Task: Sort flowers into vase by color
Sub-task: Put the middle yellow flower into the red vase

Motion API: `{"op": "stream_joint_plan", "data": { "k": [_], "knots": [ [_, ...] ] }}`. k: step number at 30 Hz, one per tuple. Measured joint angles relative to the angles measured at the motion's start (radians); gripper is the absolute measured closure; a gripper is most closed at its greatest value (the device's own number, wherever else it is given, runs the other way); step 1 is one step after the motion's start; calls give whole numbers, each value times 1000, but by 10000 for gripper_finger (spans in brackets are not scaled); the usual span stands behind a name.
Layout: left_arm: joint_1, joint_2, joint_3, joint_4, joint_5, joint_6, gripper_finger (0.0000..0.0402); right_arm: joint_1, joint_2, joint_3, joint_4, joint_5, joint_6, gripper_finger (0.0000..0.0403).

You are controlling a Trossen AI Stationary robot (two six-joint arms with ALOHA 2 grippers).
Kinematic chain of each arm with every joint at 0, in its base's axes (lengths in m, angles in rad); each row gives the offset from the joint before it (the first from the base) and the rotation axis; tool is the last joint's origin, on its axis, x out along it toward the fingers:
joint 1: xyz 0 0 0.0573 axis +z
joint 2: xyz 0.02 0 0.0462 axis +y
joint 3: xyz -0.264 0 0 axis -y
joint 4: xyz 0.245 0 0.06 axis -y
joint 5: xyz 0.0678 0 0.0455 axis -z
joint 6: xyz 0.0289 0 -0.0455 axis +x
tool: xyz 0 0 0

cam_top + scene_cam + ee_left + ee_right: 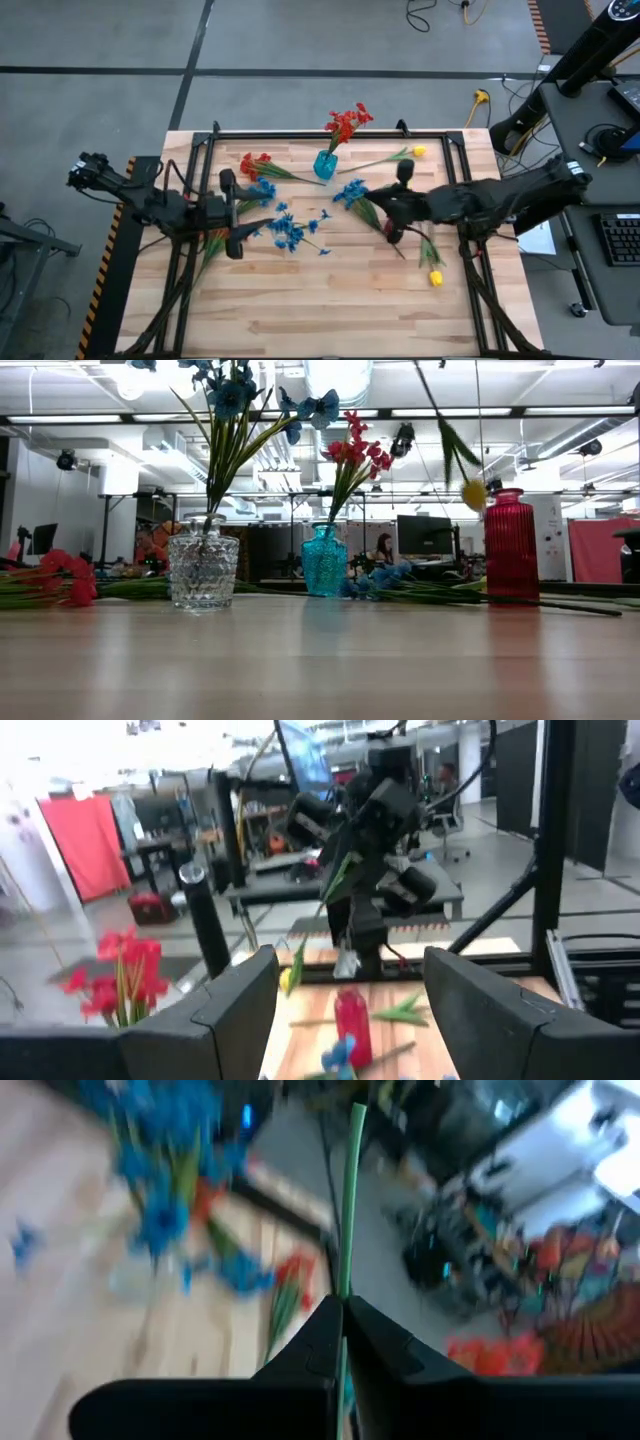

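The right gripper (343, 1315) is clamped on the green stalk of a yellow flower (473, 493), which hangs head-down above the red vase (512, 546) near the table's (330, 300) middle-right. The left gripper (350, 995) hovers over the table's left part with its fingers apart, holding nothing. Blue flowers (235, 395) stand in the clear vase (204, 568) and red flowers (347, 124) in the blue vase (325, 165) at the far edge. More red stems (256, 162) lie at the left, loose blue ones (352, 192) in the middle, one yellow stem (418, 151) near the far edge, and another (435, 278) to the near right.
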Motion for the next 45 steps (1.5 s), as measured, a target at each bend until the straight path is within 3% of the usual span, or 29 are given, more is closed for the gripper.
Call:
{"op": "stream_joint_plan", "data": {
  "k": [4,10,24,35,40,45],
  "knots": [
    [0,62,0,123,40,85,170,76,-15,49,92,-26,-55,394],
    [2,197,18,311,124,195,170,178,2,122,232,-150,-123,394],
    [81,543,408,150,185,316,170,255,167,325,317,-298,-251,394],
    [126,638,486,143,265,300,173,257,251,386,319,-302,-282,394],
    [126,624,485,150,301,294,202,257,263,386,321,-298,-297,394],
    [131,625,480,148,284,293,276,257,260,386,330,-298,-301,394]
  ]
}}
